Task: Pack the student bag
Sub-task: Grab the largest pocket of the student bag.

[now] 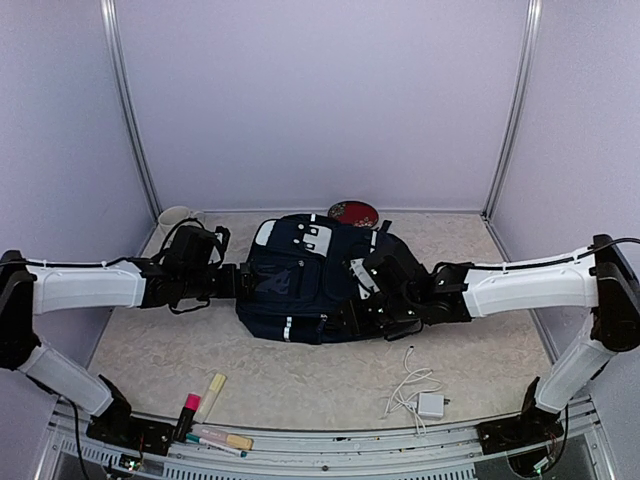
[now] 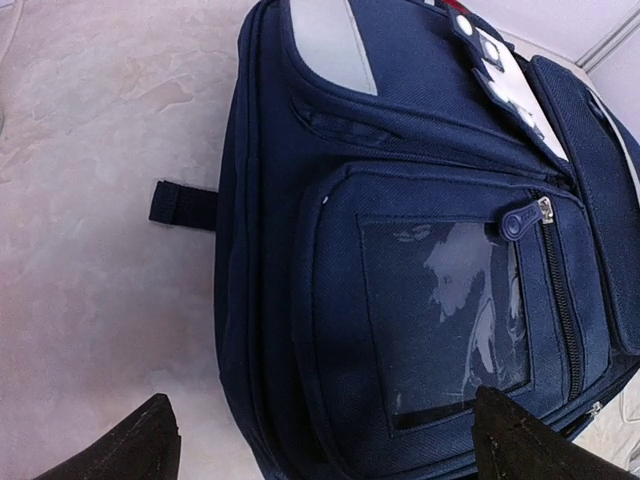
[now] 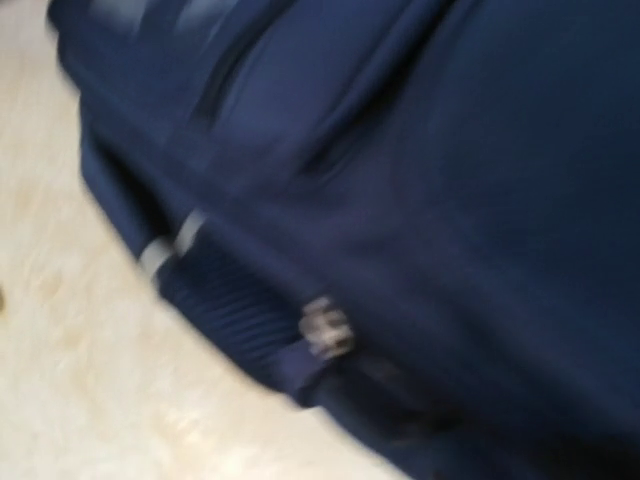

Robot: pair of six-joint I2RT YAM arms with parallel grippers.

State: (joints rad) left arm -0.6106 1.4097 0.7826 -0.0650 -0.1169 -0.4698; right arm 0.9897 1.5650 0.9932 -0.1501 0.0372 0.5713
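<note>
Top external view, stock at this moment:
- Student bag (image 1: 300,285): lying flat mid-bench (image 1: 300,375), nearer the far edge; front pocket zip (image 2: 515,222) sitting closed.
- Left gripper (image 2: 320,430): hovering at the bag's left side, jaws standing wide, gripping nothing.
- Right gripper (image 1: 362,298): pressing over the bag's right side; jaws' state cannot be told, wrist picture blurring.
- Yellow highlighter (image 1: 214,386) and pens: waiting at the near-left edge.
- White charger (image 1: 431,404) with cable: waiting near the near-right edge.

Progress, judged: packing barely beginning; opening and loading remaining.
</note>
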